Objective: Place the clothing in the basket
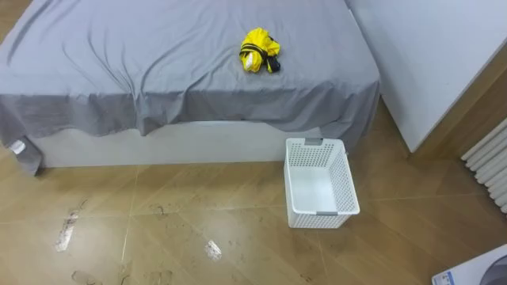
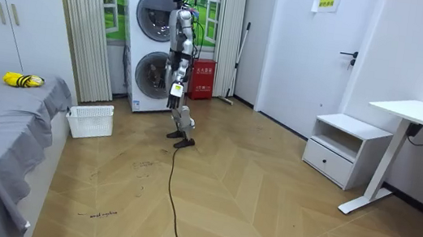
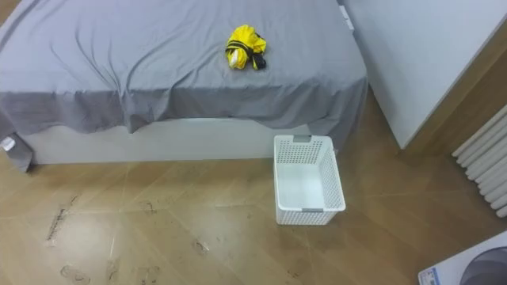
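A crumpled yellow garment with dark trim [image 1: 259, 51] lies on the grey bed [image 1: 158, 71], near its right end and a little back from the front edge. The same yellow garment [image 2: 23, 80] lies on the bed in the room view. A white perforated basket [image 1: 319, 184] stands empty on the wood floor, just below the bed's right corner. The basket [image 2: 90, 120] shows at the bed's foot in the room view too. I stand upright in front of the stacked washing machines, a couple of metres from the bed. My left hand [image 2: 174, 90] hangs at my side.
Stacked washing machines [image 2: 151, 45] stand behind me, and a corner of one [image 1: 479, 271] shows at the lower right. A white wardrobe [image 1: 444, 55] and a curtain [image 1: 491, 162] close off the right side. A white nightstand [image 2: 339, 147] and desk [image 2: 420, 117] stand at the room view's right.
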You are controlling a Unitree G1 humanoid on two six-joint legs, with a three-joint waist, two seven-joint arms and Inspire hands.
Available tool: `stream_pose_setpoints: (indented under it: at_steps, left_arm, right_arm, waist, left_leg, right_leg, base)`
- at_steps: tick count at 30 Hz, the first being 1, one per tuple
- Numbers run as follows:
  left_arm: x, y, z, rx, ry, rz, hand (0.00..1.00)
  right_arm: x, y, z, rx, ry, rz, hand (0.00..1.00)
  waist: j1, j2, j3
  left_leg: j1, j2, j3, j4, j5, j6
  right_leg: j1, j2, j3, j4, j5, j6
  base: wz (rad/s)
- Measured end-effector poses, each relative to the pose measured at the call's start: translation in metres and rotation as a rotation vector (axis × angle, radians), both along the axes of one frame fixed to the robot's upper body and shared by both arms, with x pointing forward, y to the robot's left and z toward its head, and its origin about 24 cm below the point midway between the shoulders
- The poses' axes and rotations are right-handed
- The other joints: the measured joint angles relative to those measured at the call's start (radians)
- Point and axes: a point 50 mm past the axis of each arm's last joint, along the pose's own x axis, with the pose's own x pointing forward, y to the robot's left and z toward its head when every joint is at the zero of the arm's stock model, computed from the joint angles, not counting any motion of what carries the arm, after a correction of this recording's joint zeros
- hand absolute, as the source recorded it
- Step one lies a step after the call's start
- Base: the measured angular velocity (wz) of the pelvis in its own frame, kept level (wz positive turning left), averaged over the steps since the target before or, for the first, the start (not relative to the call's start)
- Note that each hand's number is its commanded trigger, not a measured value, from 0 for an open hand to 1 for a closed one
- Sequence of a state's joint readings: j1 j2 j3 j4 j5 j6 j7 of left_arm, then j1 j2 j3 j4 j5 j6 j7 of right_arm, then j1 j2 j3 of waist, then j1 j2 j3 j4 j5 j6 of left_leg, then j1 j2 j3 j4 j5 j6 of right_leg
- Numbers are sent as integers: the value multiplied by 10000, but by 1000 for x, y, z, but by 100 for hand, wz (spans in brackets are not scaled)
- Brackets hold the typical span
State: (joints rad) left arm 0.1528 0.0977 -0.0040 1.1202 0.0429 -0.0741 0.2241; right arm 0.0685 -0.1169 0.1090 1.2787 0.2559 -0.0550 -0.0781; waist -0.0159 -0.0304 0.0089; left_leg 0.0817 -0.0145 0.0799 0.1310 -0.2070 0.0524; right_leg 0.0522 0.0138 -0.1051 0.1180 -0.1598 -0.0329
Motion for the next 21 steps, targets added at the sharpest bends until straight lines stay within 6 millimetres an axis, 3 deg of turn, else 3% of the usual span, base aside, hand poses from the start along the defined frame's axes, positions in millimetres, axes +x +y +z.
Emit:
stream_pose_setpoints:
  at_steps: [2, 17, 21]
  left_arm:
    - [1, 0, 0, -5, -13, -11, 0]
    - [-7, -1, -2, -420, 184, 33, 0]
    - [-9, -1, -2, -536, 158, 424, 0]
  right_arm:
    - [-1, 0, 0, 41, 0, -60, 0]
    - [-13, -3, -1, 581, -41, -1356, 0]
    - [-17, -2, -1, 859, -100, -1964, 0]
  waist:
    - [2, 47, 27]
    - [-32, 189, -33]
    - [5, 186, -30]
  left_leg:
    - [-1, -3, 3, 7, 0, 0]
    - [91, 3, 52, 6, 0, 0]
    - [184, 35, 254, -22, -11, -1]
  right_leg:
    - [9, -3, -3, 2, 0, 1]
    - [57, -1, 4, 45, 1, 0]
    - [83, 39, 226, 119, -3, -4]
  base:
    - [0]
    - [0]
    - [-14]
